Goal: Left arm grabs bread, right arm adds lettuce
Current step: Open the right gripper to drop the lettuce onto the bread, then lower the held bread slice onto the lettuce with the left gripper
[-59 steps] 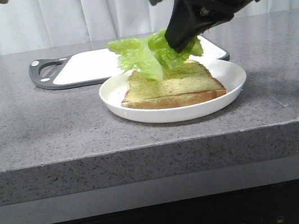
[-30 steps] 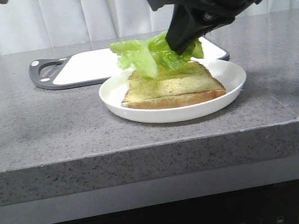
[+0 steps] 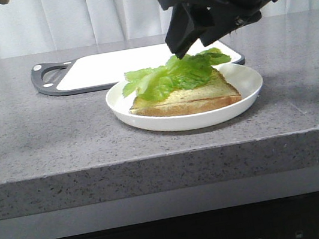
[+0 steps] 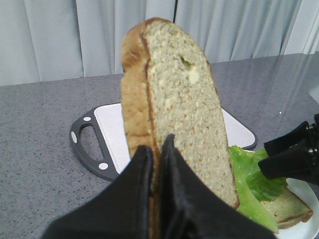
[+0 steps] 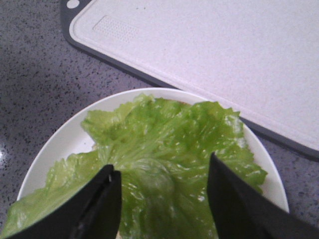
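Your left gripper (image 4: pixel 157 149) is pinching bread (image 4: pixel 179 119) between closed fingers, holding slice upright in air above cutting board (image 4: pixel 112 132). Your right gripper (image 5: pixel 162 172) is hovering with fingers spread wide, holding nothing, just above lettuce (image 3: pixel 173 73). Lettuce is lying flat on second slice (image 3: pixel 204 95), which is sitting in white plate (image 3: pixel 245 84) on grey counter (image 3: pixel 41 138).
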Controlling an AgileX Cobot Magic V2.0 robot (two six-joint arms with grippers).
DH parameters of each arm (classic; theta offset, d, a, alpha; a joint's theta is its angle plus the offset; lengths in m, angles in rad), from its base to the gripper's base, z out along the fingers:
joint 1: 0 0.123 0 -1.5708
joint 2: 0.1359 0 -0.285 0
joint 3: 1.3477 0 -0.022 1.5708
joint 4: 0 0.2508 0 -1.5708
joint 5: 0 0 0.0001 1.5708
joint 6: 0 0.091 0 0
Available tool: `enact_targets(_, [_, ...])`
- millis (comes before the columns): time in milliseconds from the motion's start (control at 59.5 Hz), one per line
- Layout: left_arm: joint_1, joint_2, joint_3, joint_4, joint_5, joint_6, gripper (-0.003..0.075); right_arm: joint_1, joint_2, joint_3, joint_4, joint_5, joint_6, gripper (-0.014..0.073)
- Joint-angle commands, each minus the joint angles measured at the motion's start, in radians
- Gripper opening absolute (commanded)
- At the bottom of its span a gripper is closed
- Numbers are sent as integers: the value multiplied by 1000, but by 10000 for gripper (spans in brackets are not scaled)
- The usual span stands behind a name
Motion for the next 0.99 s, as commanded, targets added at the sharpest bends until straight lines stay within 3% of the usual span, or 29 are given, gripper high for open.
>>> enact_targets(0, [1,-4,-29,-9,-98,-7,-21,1,-84,-27,-4,-83,-11,426])
enact_targets(168, [1,1,-29,-45,-98,-7,-21,1,-237,-22,-27,-83,-11,383])
enact_targets(319, [1,60,-54,-117,-74,-7,-21,1,-394,47,-83,-85,-11,106])
enact_targets(404, [1,118,-99,-167,-18,-7,-21,1,-478,106,-87,-103,-11,-1])
enact_targets(572, [1,284,-234,-329,125,5,-20,1,-635,214,-87,-106,-11,-20])
enact_targets(673, [1,397,-323,-521,200,138,-20,1,-731,266,-87,-98,-11,-20])
enact_targets(891, [1,627,-426,-1176,343,599,-20,1,-894,333,-87,-42,-10,-20])
enact_targets(975, [1,704,-443,-1293,363,666,-20,1,-920,336,-87,-32,-10,-20])
